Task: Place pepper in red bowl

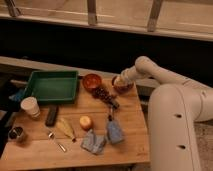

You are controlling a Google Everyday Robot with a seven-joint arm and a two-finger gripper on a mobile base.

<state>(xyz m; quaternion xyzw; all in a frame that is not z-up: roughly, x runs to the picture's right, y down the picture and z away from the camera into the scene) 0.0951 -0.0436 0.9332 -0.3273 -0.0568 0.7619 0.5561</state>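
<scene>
A wooden table [130, 145] stands in a dim room. Behind it is a dark wall, and up above that are pale bars [92, 11] like a railing. The big white robot body [176, 125] stands at the right side of the table. Its white arm [152, 71] bends over the far right corner.

The gripper [117, 82] hangs right at the purple bowl [124, 88] there. The gripper stands about half open, but I cannot tell if it holds anything. I cannot pick out the pepper; it may be hidden by the gripper.

The red bowl [92, 81] sits just to the left, apart from the gripper, next to a green tray [50, 86]. Dark grapes [103, 94] lie in front of the red bowl. Nearer to me are a round orange fruit [86, 122], two blue-grey cloths [115, 132], a white cup [31, 106] and a spoon [56, 142].
</scene>
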